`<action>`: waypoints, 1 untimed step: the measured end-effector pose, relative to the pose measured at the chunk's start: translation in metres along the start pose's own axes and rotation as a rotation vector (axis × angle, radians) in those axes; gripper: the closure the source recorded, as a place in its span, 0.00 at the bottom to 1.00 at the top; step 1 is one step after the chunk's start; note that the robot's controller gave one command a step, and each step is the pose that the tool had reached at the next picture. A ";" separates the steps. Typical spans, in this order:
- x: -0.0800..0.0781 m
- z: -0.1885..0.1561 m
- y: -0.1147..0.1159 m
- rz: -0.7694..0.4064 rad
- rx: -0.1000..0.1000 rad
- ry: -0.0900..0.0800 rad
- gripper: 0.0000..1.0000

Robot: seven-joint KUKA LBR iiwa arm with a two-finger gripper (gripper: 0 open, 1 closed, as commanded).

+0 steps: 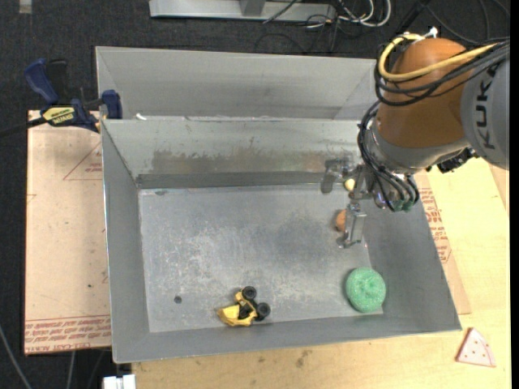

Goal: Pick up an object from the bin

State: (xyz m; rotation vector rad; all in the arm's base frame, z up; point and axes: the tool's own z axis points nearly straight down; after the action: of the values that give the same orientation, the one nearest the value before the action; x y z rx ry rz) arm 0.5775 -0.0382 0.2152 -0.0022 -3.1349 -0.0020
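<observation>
A KUKA arm (454, 96) reaches into a grey metal bin (243, 148) from the right wall as the camera sees it. Its orange-covered wrist (422, 87) is ringed with yellow and black cables (397, 55) and hangs over the bin's right rim. From the wrist the gripper (349, 221) points steeply down at the floor of the bin, in its right half and about midway between the far wall and the near edge. How far the claw is open cannot be told from this angle, nor whether it has hold of anything. A small orange speck (341, 217) shows against the gripper, but it is too small to say whether it is a loose thing or part of the tool.

Nearest the gripper is a green ball (365, 288), round and rough-skinned. It lies apart from the gripper, on the floor by the bin's near right corner. A yellow toy (241, 309) with black wheels rests against the near edge around its middle, well apart from both ball and gripper.
</observation>
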 end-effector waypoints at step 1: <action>-0.001 -0.005 0.000 -0.001 0.001 -0.008 0.00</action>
State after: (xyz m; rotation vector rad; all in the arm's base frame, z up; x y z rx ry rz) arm 0.5789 -0.0381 0.2202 -0.0001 -3.1434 -0.0008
